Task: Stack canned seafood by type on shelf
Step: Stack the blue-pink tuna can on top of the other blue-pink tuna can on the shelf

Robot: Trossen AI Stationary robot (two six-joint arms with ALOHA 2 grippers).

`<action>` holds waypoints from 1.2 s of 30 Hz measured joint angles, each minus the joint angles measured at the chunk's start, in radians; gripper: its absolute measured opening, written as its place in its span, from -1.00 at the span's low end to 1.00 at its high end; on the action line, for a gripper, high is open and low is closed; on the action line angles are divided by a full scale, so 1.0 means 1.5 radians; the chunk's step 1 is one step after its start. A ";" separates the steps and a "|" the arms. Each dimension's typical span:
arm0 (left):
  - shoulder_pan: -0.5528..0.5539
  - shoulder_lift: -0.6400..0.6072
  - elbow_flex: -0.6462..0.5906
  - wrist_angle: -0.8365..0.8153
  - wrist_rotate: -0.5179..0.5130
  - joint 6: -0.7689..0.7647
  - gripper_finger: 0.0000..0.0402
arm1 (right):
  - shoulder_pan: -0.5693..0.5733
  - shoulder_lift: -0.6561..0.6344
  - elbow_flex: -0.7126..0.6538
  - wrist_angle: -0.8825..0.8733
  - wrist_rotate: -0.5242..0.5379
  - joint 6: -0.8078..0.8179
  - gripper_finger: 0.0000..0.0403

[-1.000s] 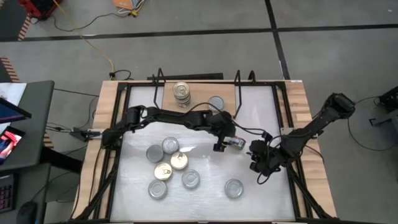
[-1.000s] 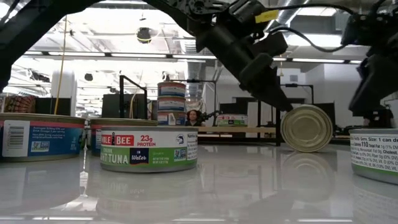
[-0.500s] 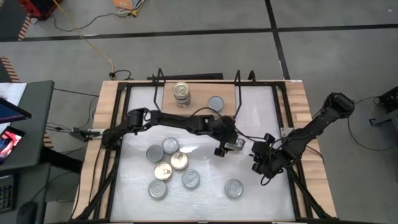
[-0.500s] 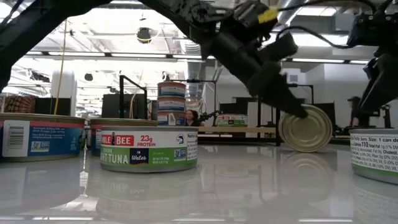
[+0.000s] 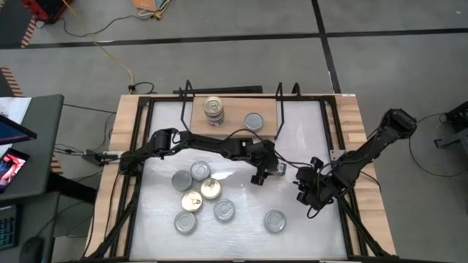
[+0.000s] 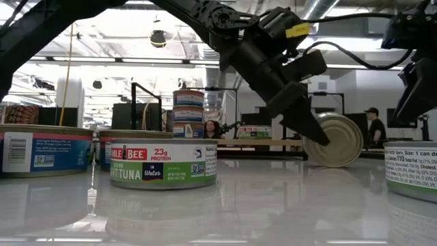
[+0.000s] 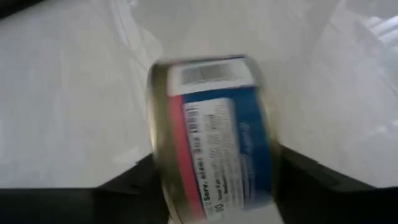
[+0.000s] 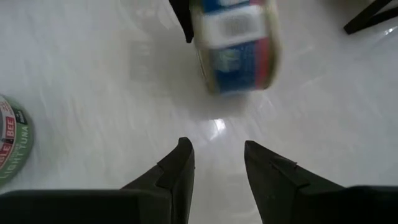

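Note:
My left gripper [image 5: 269,169] is shut on a blue-and-red-labelled tin [image 5: 278,168] at the table's middle right. The tin is turned on its edge and also shows in the low view [image 6: 339,140]. My right gripper [image 5: 301,183] is open and empty just right of that tin, with its fingers [image 8: 180,165] pointing at the tin [image 8: 236,46]. On the wooden shelf [image 5: 234,128] at the far edge stand a stack of tins [image 5: 213,109] and a single silver-topped tin [image 5: 254,120]. Several loose tins [image 5: 200,171] lie flat on the table's near left. My left gripper pinches the tin between its two fingers, one on each flat face; the near face [image 6: 321,137] shows beside a finger [image 6: 300,119]. The fingers slant down from above and from the table's left. The tin stands on edge, label wall [image 7: 217,143] toward the wrist. Whether its lower rim touches the table, I cannot tell.
A green-labelled tuna tin [image 6: 164,164] lies flat close to the low camera, and another [image 6: 410,171] lies at the near right. One tin [image 5: 275,220] lies alone near the front edge. Black wire frames [image 5: 279,102] stand at the shelf's ends. People show in the room behind.
My left gripper has come down and closed on the tin, so a finger now covers more of the tin's near face. The tin stays on edge at nearly the same place.

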 joint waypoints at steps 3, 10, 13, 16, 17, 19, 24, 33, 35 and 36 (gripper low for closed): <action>-0.002 -0.016 0.000 -0.046 0.012 0.002 -0.12 | 0.001 0.000 0.000 0.003 0.000 -0.003 -0.16; -0.002 -0.116 -0.001 -0.191 -0.029 0.020 -0.12 | 0.001 0.000 0.000 0.010 0.021 -0.004 -0.16; -0.005 -0.172 -0.001 -0.257 -0.079 0.024 -0.12 | 0.000 0.000 0.000 0.027 0.033 -0.010 -0.16; -0.006 -0.226 -0.001 -0.314 -0.138 0.027 -0.12 | 0.000 0.000 0.000 0.056 0.034 -0.029 -0.16; -0.004 -0.240 0.000 -0.334 -0.156 0.027 -0.12 | 0.000 0.000 0.000 0.066 0.034 -0.034 -0.16; 0.002 -0.271 -0.003 -0.374 -0.192 0.021 -0.12 | 0.000 0.000 0.000 0.084 0.035 -0.050 -0.16; 0.022 -0.357 -0.085 -0.388 -0.322 0.002 -0.12 | 0.000 0.000 0.000 0.096 0.050 -0.073 -0.16; 0.058 -0.482 -0.296 -0.259 -0.659 0.054 -0.12 | -0.014 0.000 0.000 0.096 0.170 -0.112 -0.16; 0.069 -0.501 -0.328 -0.238 -0.684 0.065 -0.11 | -0.021 0.000 0.000 0.097 0.171 -0.122 -0.16; 0.074 -0.510 -0.344 -0.227 -0.687 0.073 -0.09 | -0.024 0.000 0.000 0.098 0.171 -0.126 -0.16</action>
